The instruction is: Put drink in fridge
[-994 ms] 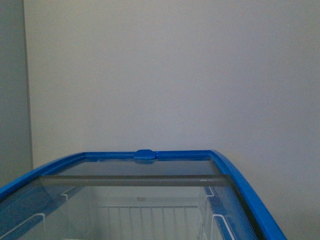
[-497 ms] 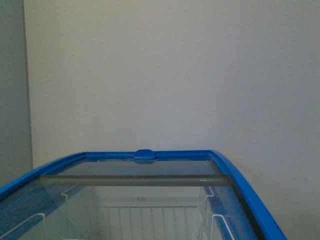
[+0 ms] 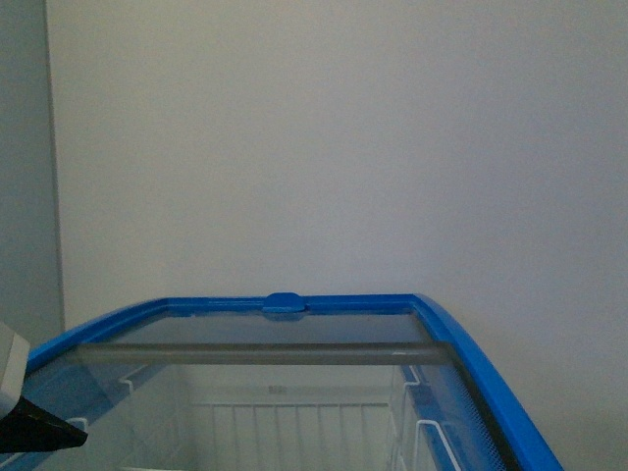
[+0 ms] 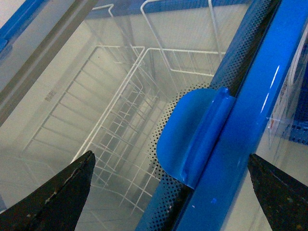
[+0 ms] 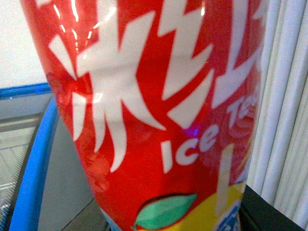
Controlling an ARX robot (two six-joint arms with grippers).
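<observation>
The fridge (image 3: 471,363) is a chest cooler with a blue top rim and a glass lid, and white wire baskets (image 3: 294,422) show inside. My left gripper (image 4: 171,192) is open over its rim. A black fingertip (image 4: 62,192) sits on each side of the lid's blue handle (image 4: 192,134), apart from it. Its tip (image 3: 39,432) shows at the front view's lower left. The drink is an ice tea bottle (image 5: 154,106) with a red label and white lettering that fills the right wrist view. My right gripper (image 5: 178,219) is shut on it, its fingers mostly hidden.
A plain pale wall (image 3: 314,147) rises behind the fridge. In the right wrist view, the fridge's blue rim (image 5: 33,159) runs beside the bottle, and a white ribbed surface (image 5: 286,110) stands on the other side.
My left arm has come into the front view at the lower left. The fridge has not moved.
</observation>
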